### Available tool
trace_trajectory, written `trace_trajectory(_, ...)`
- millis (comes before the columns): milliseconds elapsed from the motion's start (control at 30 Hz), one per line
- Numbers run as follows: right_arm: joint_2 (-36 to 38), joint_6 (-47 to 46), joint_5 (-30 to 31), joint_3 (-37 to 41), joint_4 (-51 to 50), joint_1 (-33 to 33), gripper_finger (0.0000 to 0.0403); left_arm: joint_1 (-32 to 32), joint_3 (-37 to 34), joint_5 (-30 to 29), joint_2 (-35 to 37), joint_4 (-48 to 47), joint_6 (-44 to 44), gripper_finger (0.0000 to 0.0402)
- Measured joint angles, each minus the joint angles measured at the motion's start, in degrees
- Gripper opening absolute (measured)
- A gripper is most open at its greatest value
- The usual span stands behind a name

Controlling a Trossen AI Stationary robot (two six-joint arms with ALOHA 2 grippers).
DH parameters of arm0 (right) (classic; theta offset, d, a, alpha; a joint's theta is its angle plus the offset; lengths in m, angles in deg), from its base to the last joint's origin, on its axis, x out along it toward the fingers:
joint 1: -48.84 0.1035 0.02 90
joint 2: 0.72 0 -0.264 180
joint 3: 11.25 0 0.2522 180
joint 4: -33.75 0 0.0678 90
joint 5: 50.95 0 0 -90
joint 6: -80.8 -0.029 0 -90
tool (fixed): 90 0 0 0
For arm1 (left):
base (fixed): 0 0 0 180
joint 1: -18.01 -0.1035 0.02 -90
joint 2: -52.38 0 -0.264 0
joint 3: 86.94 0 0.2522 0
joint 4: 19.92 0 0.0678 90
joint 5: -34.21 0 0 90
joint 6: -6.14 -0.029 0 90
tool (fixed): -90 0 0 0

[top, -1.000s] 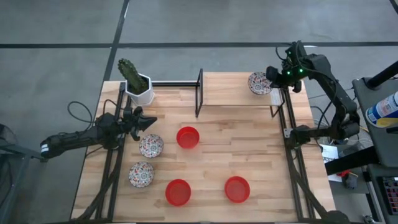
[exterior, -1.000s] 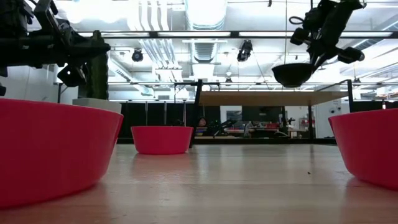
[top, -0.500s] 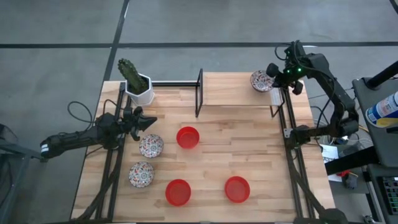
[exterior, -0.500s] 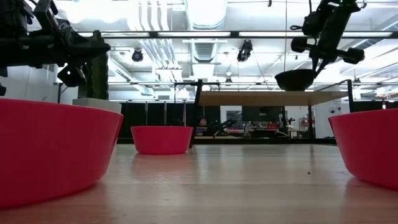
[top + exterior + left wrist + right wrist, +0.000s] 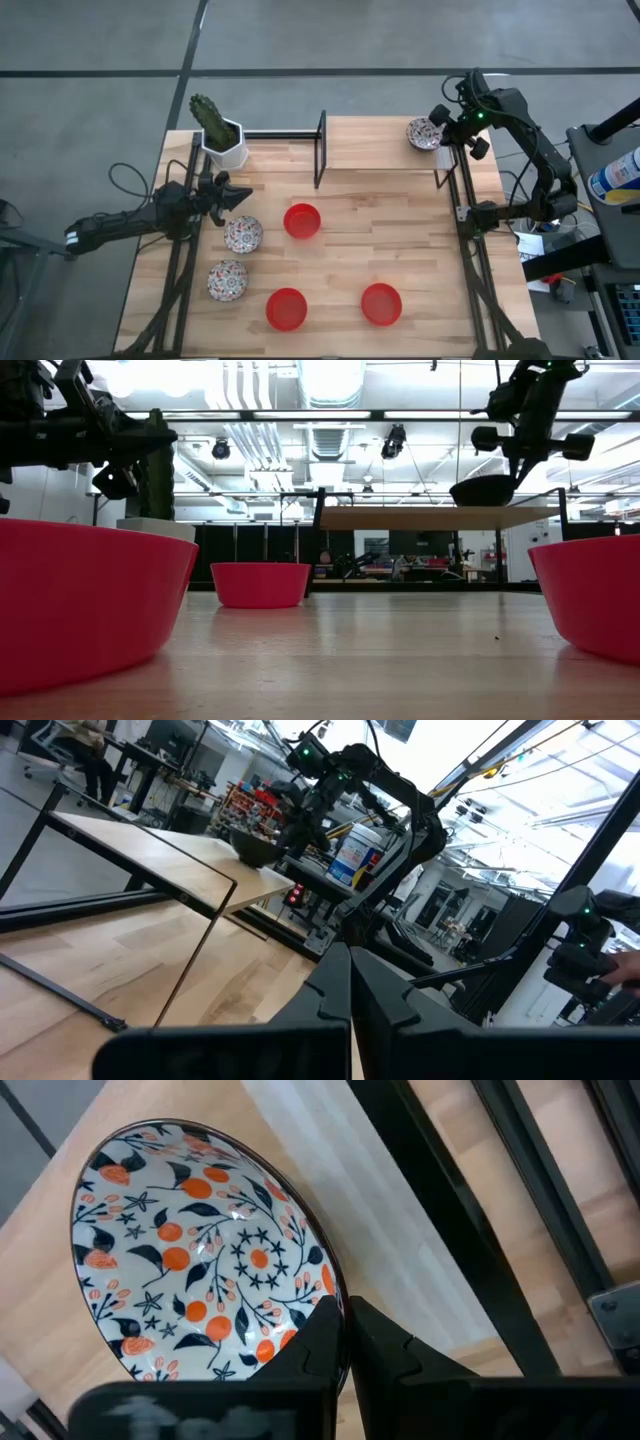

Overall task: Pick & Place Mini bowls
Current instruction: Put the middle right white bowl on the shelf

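Wooden table [image 5: 400, 240] carries five empty mini bowls; right tool [image 5: 447, 128] pinches a sixth floral bowl's [image 5: 424, 133] rim; left tool [image 5: 232, 197] pressed together.

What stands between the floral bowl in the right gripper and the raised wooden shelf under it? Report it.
Nothing visible. The right gripper pinches the rim of the white, red-and-blue floral mini bowl, which hangs just above the raised wooden shelf at the table's far right corner. The left gripper waits near the left edge.
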Motion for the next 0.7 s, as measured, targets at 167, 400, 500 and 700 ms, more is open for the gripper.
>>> trace_trajectory(167,0.11,0.0,1.16,0.61,0.38,0.58,0.0012,0.0,0.0,0.0,0.0,0.0,0.0,0.0)
trace_trajectory(400,0.11,1.81,1.35,1.05,0.47,0.58,0.0012,0.0,0.0,0.0,0.0,0.0,0.0,0.0)
trace_trajectory(500,0.06,1.95,2.2,1.16,0.23,0.58,0.0021,0.0,0.0,0.0,0.0,0.0,0.0,0.0)
trace_trajectory(700,0.0,3.25,3.92,1.18,0.0,0.58,0.0068,0.0,0.0,0.0,0.01,-0.01,0.0,0.0)
